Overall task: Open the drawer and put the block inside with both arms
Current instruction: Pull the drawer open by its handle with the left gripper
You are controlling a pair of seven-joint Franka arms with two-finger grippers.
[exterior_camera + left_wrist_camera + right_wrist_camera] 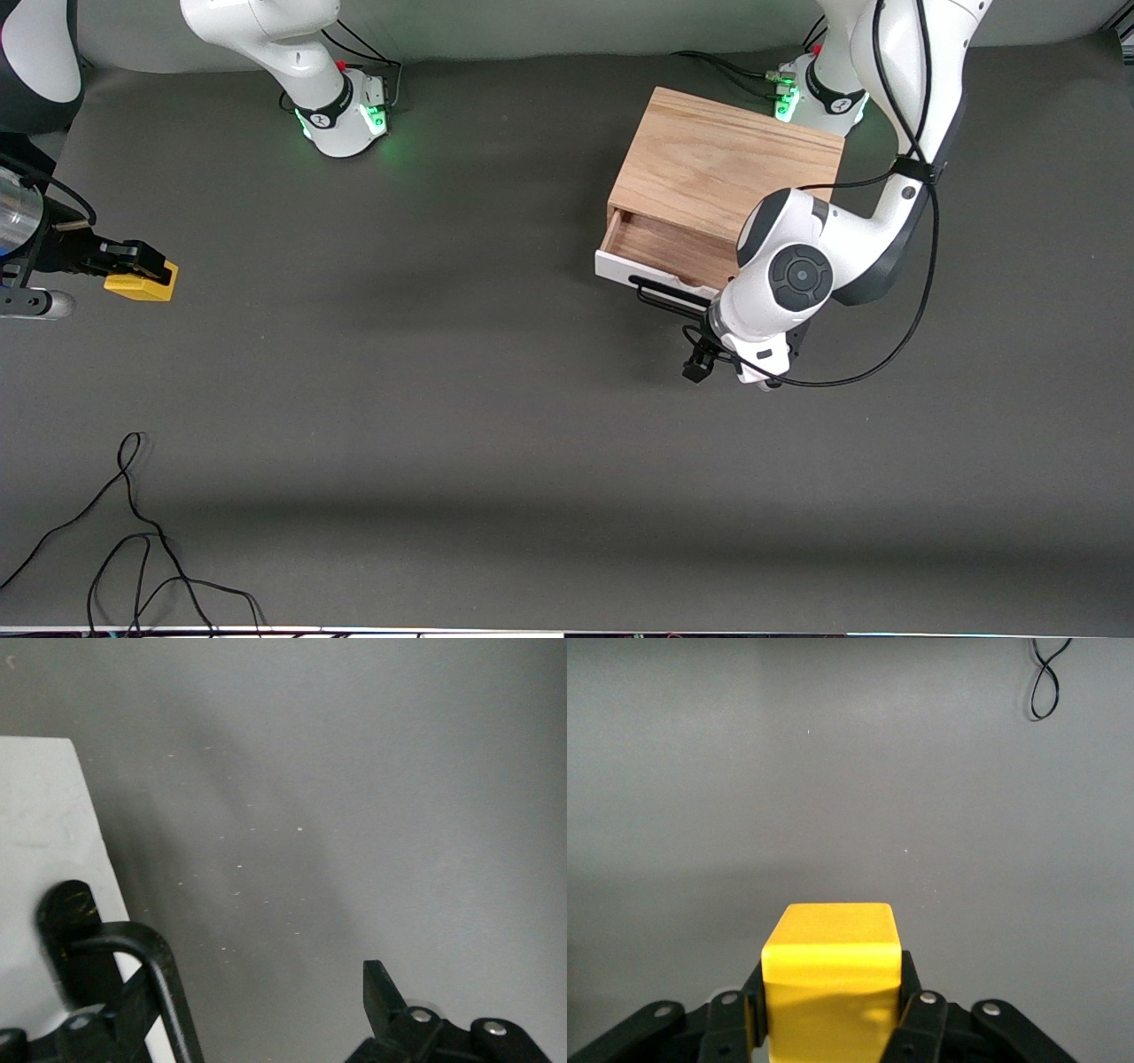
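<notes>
The drawer [660,248] stands partly open in its light oak box [726,164], with its wood floor showing. Its white front [616,267] carries the black bar handle [664,297]. My left gripper [709,350] is at that handle, open. In the left wrist view the handle bar [164,983] lies between the fingers, close to one of them, next to the white front [44,859], and the gripper [257,992] holds nothing. My right gripper [133,261] is shut on the yellow block [142,285] high over the table's right-arm end. The block [830,948] sits between the right gripper's [830,1001] fingers.
A loose black cable [133,532] lies on the dark grey mat near the front camera at the right arm's end; it also shows in the right wrist view [1050,678]. The left arm's wrist hangs at the drawer's front. Both green-lit bases stand along the table's edge farthest from the front camera.
</notes>
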